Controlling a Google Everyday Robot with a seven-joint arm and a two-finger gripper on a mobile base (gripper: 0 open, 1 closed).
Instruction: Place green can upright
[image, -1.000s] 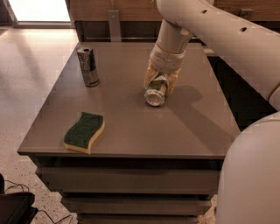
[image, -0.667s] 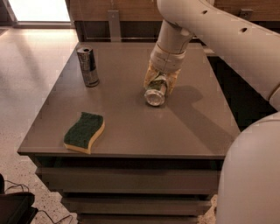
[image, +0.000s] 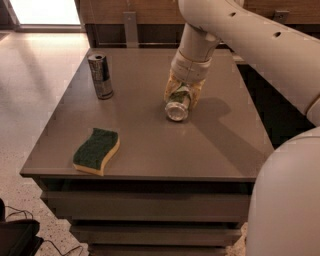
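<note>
Camera view, looking down on a grey-brown table (image: 150, 145); clock directions are read from the table's centre, with 12 o'clock at the far edge.

(a) The gripper (image: 183, 98) is just off centre toward 1 o'clock, low over the tabletop. It hangs from a white arm (image: 240, 35) that enters from the 2 o'clock corner. Its pale yellowish fingers (image: 170, 91) stand on either side of the green can (image: 177, 111) and are closed narrowly on the can's body, so the gripper is holding it.

(b) The green can is not upright. It lies steeply tilted between the fingers, with its shiny silver end turned toward 6 o'clock and down at the table surface. Green and white print shows on the part of the body visible between the fingers. Whether the lower rim touches the tabletop cannot be told.

(c) A taller slim can (image: 100, 76), dark and silver, stands upright near the 10 o'clock corner, well apart from the gripper.

(d) A sponge (image: 96, 150), green on top and yellow below, lies flat toward 8 o'clock, near the front edge.

(e) The robot's white body (image: 285, 200) fills the frame at 4 o'clock, beside the table. Pale floor (image: 30, 90) lies at 9 o'clock.
</note>
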